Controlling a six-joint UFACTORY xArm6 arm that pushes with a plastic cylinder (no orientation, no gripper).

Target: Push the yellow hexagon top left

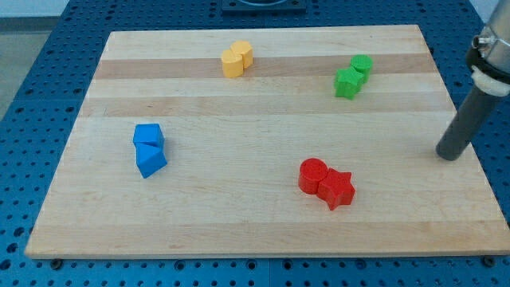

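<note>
Two yellow blocks touch each other near the top middle of the wooden board (pixel 263 223): the yellow hexagon (pixel 243 53) and, at its lower left, a second yellow block (pixel 232 63) whose shape I cannot make out. My tip (pixel 450 154) rests on the board at the view's right edge, far to the right of and below the yellow pair. It touches no block.
A green pair (pixel 353 76) lies at the upper right, left of and above my tip. A red cylinder (pixel 312 174) touches a red star (pixel 337 189) at the lower middle. Two blue blocks (pixel 149 148) sit at the left. A blue perforated table (pixel 32 119) surrounds the board.
</note>
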